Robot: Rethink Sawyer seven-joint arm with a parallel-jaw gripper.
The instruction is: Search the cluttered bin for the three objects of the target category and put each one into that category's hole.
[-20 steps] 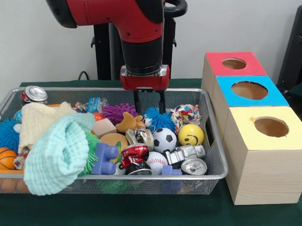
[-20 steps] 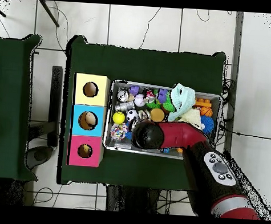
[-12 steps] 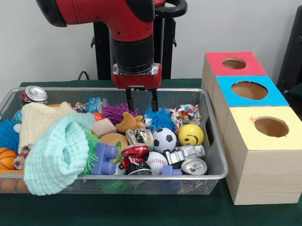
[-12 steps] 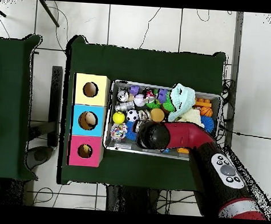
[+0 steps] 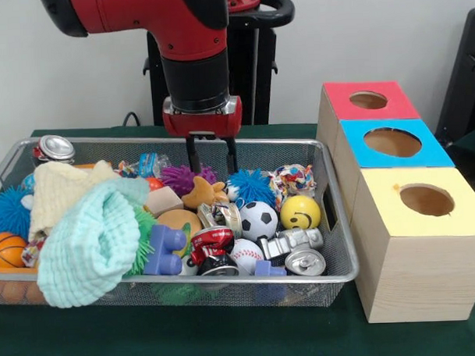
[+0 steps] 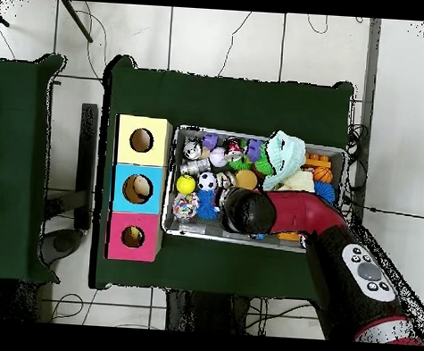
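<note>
Hovering above the wire bin (image 5: 333,221), the gripper (image 5: 210,157) hangs with its fingers (image 5: 193,156) spread apart, empty, just over a purple spiky ball (image 5: 177,178) and a brown plush toy (image 5: 203,195). Balls lie in the clutter: a soccer ball (image 5: 258,219), a yellow smiley ball (image 5: 300,211), a baseball (image 5: 246,254). Beside the bin stand red (image 5: 369,101), blue (image 5: 392,143) and yellow (image 5: 426,200) holed boxes. No writing is legible.

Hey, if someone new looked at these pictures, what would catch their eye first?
The big red arm comes down over a mesh bin crammed with toys, its open gripper above a purple spiky ball. Beside the bin stand three boxes with red, blue and yellow holed tops.
</note>
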